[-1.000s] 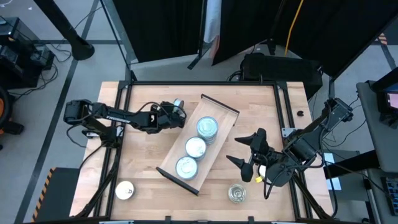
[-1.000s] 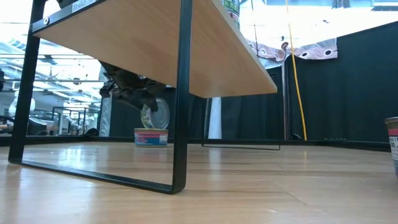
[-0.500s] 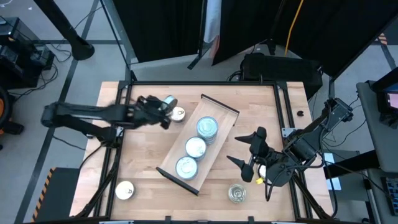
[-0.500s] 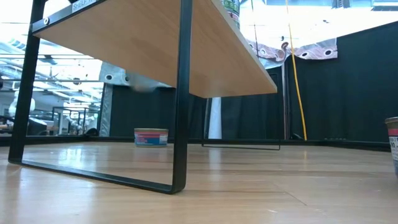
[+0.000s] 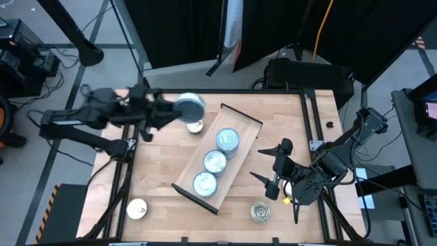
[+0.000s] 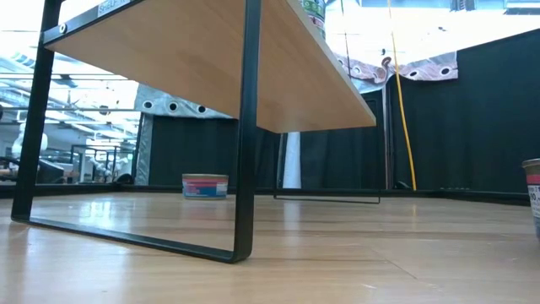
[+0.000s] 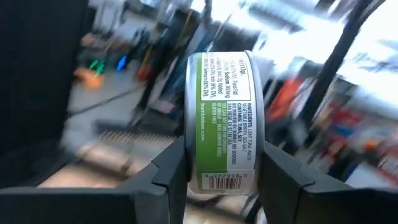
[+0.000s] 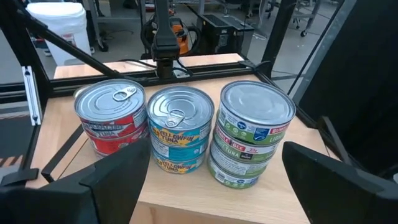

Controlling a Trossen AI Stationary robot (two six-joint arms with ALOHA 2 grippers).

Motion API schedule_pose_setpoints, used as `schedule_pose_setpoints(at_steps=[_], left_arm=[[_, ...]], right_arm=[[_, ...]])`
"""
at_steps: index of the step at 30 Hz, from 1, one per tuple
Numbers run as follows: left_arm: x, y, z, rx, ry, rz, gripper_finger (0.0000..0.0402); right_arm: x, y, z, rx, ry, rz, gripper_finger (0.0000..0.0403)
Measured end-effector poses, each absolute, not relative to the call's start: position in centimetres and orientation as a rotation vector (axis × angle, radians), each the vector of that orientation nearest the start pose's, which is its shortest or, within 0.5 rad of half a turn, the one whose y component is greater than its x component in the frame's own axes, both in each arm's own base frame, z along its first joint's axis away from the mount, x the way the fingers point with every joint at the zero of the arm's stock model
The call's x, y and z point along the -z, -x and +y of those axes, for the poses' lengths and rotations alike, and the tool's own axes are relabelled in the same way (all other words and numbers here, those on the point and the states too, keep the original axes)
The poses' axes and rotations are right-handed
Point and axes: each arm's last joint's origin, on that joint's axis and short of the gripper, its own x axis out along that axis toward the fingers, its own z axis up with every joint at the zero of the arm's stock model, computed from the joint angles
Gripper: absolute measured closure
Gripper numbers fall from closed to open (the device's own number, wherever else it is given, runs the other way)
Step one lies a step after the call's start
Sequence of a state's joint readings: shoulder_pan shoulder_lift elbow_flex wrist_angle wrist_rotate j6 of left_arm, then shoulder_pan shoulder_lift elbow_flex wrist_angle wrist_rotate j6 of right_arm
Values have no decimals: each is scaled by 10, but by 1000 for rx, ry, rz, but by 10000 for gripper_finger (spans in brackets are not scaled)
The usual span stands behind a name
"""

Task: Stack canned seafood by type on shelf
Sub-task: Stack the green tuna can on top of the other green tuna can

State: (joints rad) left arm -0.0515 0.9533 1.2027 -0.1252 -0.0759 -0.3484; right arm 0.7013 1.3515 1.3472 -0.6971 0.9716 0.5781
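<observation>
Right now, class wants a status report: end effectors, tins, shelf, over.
Left end effector shut on a green-labelled tin, lifted. Right end effector open, waiting beside the shelf. Three stacks of tins on shelf. Nothing blocking.

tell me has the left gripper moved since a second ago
Yes. In the high view the left gripper, shut on a green-labelled tin, has risen beside the shelf and now sits high over the table, above the lone tin.

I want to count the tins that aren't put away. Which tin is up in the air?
The green-labelled tin, pinched by its flat faces in the left pincer. It hangs above the table's far left part; every other tin rests on the shelf or the tabletop.
</observation>
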Motion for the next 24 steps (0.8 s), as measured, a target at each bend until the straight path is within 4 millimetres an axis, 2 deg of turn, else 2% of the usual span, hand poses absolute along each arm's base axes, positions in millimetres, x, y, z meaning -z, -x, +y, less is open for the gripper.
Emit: schedule_pose_setpoints(at_steps=[3,8,12,16,24], left_arm=[[-449,-218,-10,78,412,-170,255],[-425,-272,-3,190,537,67,255],[-412,-299,8,252,618,216,255],[-401,-313,24,244,657,290,255],[-383,-311,36,228,708,460,255]], right_arm=[[-367,-222,157,371,-36,375,46],[-367,-217,160,349,-11,386,46],[-370,-209,161,328,1,388,46],[-371,-204,166,306,-9,382,46],[-371,-198,173,277,-2,374,46]])
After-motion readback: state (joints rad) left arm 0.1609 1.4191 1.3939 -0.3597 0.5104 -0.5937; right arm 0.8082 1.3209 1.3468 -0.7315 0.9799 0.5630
